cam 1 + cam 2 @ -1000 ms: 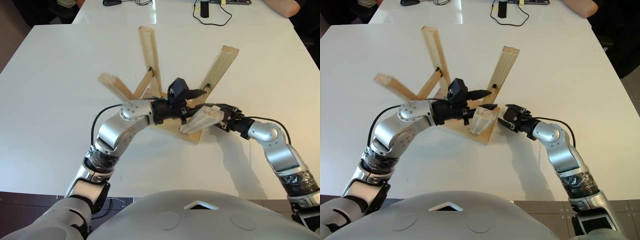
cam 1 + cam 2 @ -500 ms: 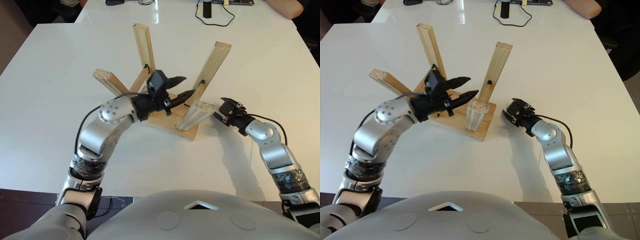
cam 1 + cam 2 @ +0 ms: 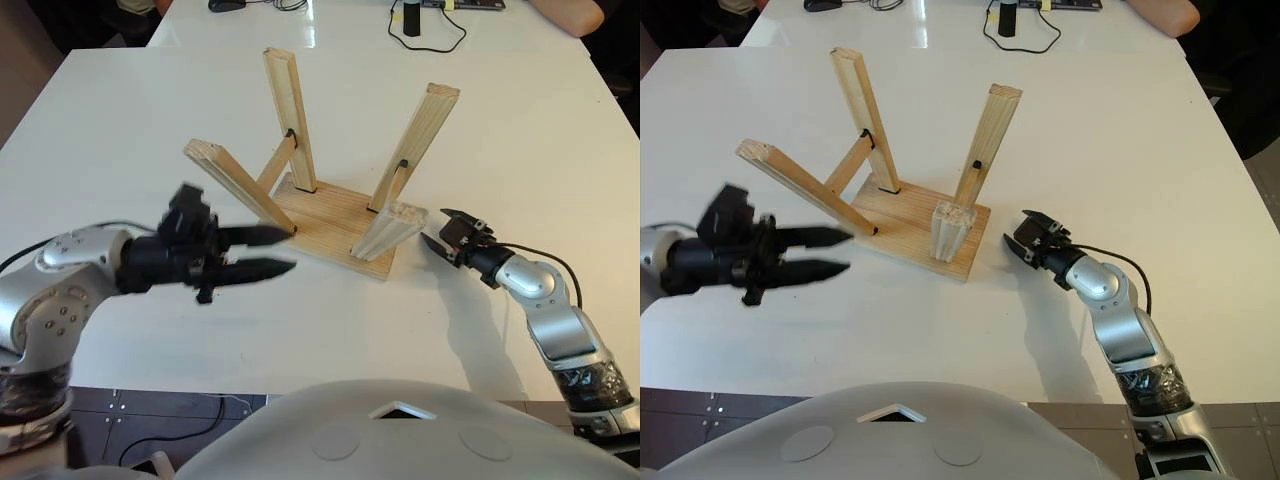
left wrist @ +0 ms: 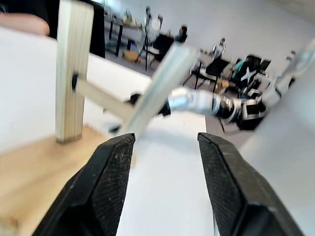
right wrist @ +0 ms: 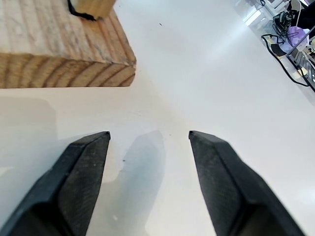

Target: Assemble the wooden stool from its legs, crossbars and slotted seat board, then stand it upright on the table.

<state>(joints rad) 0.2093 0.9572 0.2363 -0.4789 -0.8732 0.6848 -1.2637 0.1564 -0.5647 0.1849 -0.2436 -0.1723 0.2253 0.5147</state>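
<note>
Four legs (image 3: 290,115) jutted up from the seat board (image 3: 330,228), which lay flat on the tabletop (image 3: 120,130), so the stool (image 3: 338,205) sat inverted, probably for easier fitting, not yet stood upright. The left pincer (image 3: 285,250), near its left side, and the right pincer (image 3: 433,226), just beside the board's right edge, were released and empty. No writing was legible on the wood.
</note>
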